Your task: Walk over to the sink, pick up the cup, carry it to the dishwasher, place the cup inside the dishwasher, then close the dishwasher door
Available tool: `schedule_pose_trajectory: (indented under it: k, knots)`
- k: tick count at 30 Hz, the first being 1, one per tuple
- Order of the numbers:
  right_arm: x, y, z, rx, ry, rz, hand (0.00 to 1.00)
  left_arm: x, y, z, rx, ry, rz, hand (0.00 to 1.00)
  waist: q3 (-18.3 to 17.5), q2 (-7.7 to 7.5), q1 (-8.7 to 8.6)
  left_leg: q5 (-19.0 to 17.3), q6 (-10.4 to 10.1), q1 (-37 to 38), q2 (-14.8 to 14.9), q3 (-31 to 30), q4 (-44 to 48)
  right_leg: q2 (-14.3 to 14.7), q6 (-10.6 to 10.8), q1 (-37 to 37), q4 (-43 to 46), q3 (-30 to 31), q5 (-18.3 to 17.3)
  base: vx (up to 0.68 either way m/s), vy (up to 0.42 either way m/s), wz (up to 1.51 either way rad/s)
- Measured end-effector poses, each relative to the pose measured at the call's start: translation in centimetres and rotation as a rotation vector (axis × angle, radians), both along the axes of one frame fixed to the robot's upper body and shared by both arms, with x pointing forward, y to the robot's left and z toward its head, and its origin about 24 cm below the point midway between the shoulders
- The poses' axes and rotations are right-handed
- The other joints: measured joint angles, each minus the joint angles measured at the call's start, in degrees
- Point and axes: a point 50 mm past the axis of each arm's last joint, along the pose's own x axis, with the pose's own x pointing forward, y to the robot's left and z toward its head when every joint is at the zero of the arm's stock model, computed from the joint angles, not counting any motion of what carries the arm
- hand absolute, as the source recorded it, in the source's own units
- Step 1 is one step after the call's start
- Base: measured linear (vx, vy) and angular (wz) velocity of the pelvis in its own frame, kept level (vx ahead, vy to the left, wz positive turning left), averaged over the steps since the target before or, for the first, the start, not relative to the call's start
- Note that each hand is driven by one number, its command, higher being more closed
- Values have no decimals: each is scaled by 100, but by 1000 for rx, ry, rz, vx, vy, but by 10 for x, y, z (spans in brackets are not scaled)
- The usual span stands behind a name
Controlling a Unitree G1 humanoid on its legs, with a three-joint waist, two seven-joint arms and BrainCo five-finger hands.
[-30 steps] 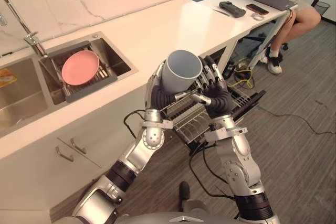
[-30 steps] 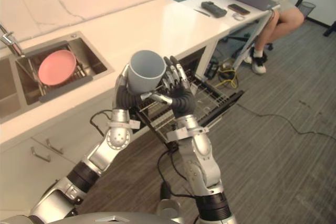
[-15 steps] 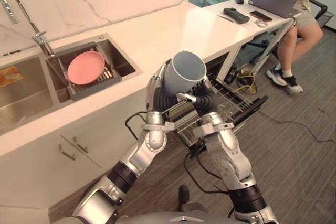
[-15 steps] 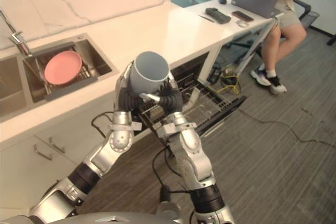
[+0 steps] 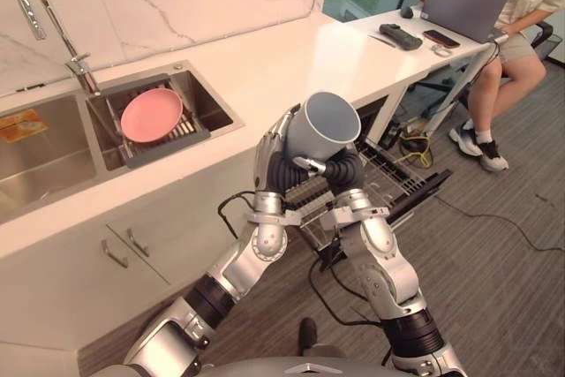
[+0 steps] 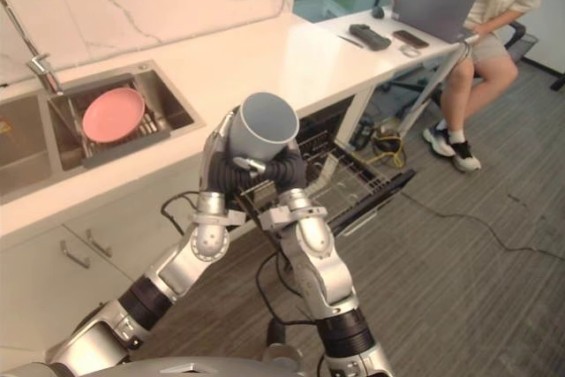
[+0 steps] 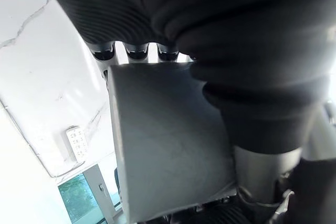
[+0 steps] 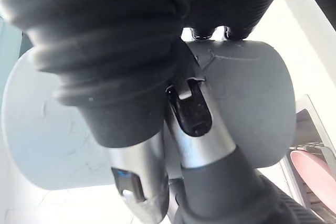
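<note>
Cup (image 5: 325, 123): grey, empty, held high between both hands, mouth tipped up and to the right, over the near end of the rack.
Left hand (image 5: 272, 152): fingers curled round the cup's left wall.
Right hand (image 5: 342, 168): a second ago fingers straight and upright beside the cup; now still open against its lower right side, thumb across the wall.
Rack (image 5: 384, 169): pulled out, wire, just below and right of the hands.
Door (image 5: 425, 188): down, fully open.
Sink (image 5: 53, 169): well off to the left, pink plate (image 5: 151, 114) in its drainer.
Progress: pickup and carry judged done — hand-over to the right hand seems under way, lowering into the rack next; closing the door last.
</note>
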Motion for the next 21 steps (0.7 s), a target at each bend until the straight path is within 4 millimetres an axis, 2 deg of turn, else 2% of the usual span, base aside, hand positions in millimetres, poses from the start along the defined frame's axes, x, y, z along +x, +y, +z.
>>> schedule_pose_trajectory:
  k: [8,9,21]
  knots:
    - [6,6,2,7,0,-7,0,1,1,-1,-8,19,20,100,-2,-2,37,1,1,14,-2,-12,2,-2,-1,19,1,-16,0,0,0,0]
    - [6,6,2,12,0,-7,100,1,1,0,-9,18,21,100,-2,-2,45,0,1,14,-2,-12,2,-2,-1,20,1,-17,0,0,0,0]
    - [6,9,6,92,-3,25,100,1,2,2,-31,8,37,100,-16,-26,120,5,6,4,-8,-62,5,-13,-1,40,1,-50,0,0,0,1]
